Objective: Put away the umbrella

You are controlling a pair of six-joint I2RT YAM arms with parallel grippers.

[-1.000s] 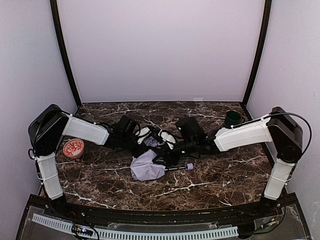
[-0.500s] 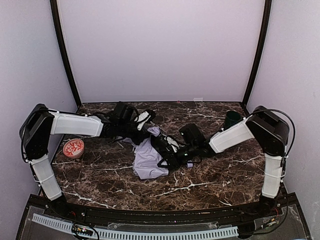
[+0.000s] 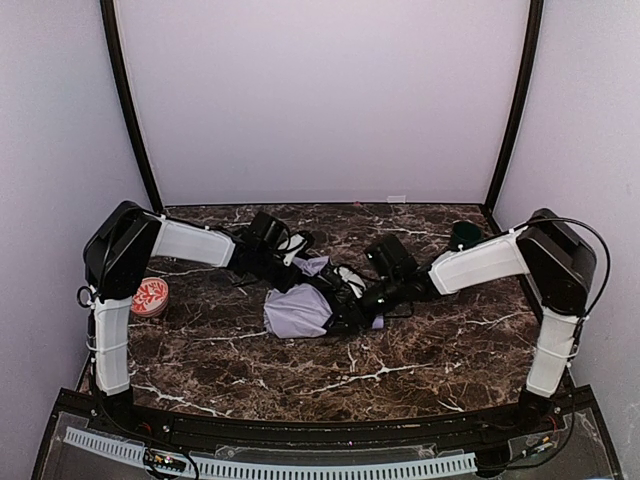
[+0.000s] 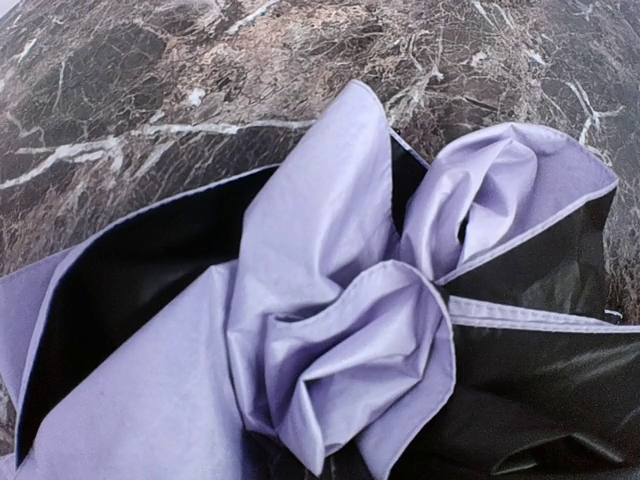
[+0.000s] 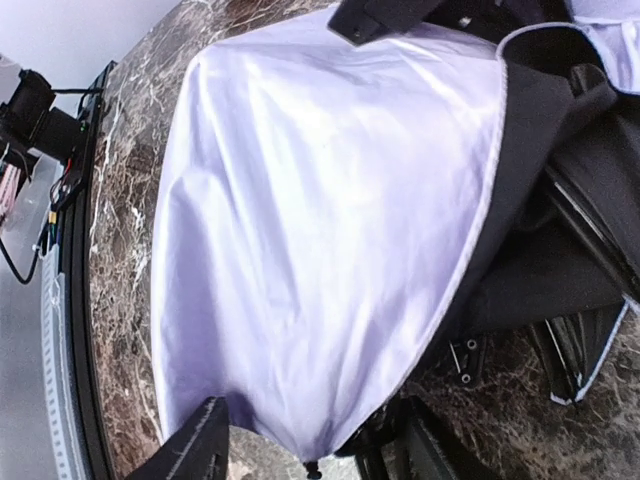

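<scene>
Seen from above, the umbrella (image 3: 295,312) lies crumpled in the middle of the dark marble table (image 3: 420,350). It is a loose heap of pale lavender cloth with black lining and thin black ribs showing. Its small lavender knob (image 3: 378,322) pokes out on the side nearer the table's right edge.

Both arms reach in over the middle of the table. The left gripper (image 3: 297,262) sits at the far side of the heap, and the right gripper (image 3: 348,292) is down among the black ribs. From this height I cannot tell how either pincer is set.

A round red tin (image 3: 150,297) stands near the table's left edge. A dark green cup (image 3: 463,236) stands at the table's far right corner.

From the left wrist, the umbrella (image 4: 330,340) fills most of the view. Lavender folds are bunched into a knot, with black lining open on both sides, and bare table (image 4: 150,80) lies beyond. No fingers show here, so I cannot tell whether this pincer is spread or closed.

From the right wrist, a broad smooth panel of the umbrella (image 5: 320,220) lies on the table (image 5: 125,250), edged with black lining and folded ribs. The right gripper (image 5: 305,445) has its fingers (image 5: 195,452) spread wide. The lower edge of the cloth sits between them, not squeezed.
</scene>
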